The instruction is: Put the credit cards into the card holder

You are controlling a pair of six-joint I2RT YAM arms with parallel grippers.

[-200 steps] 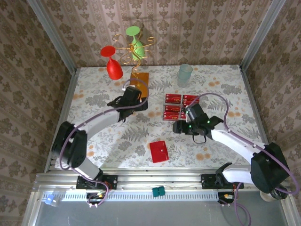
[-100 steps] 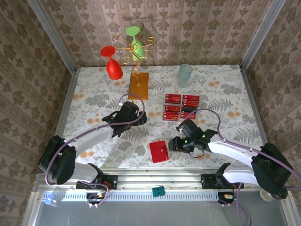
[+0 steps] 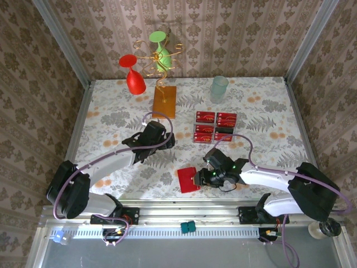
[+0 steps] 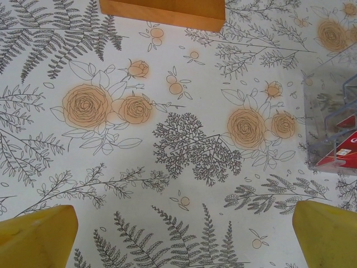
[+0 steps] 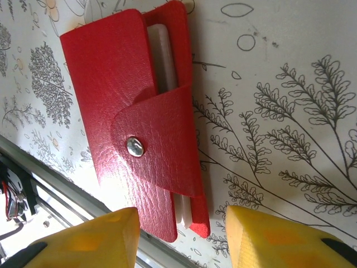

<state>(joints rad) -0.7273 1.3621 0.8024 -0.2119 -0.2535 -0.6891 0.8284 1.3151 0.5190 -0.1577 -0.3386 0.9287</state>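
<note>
The card holder point(image 3: 186, 181), a plain red folded wallet with a snap stud, lies shut near the table's front edge. In the right wrist view the card holder point(image 5: 134, 123) shows pale inner pockets along its edge. My right gripper point(image 3: 199, 177) hovers at its right side. The right gripper point(image 5: 181, 240) is open, its yellow fingers either side of the wallet's near end and not pressing it. Several credit cards point(image 3: 215, 125) lie in a block at centre right, and some credit cards point(image 4: 341, 158) sit behind something clear. My left gripper point(image 3: 158, 129) point(image 4: 184, 240) stands wide open over bare cloth.
An orange-brown block point(image 3: 164, 100) point(image 4: 162, 10) carries a gold wire stand with a green goblet point(image 3: 160, 50); a red goblet point(image 3: 133, 75) hangs from it too. A pale green cup point(image 3: 219, 88) is at the back. The metal rail point(image 3: 167, 207) point(image 5: 22, 184) runs just in front of the wallet.
My right gripper moved from the cards toward the front left to the wallet, and its jaws narrowed. The left arm drew back from the orange block, then held still.
</note>
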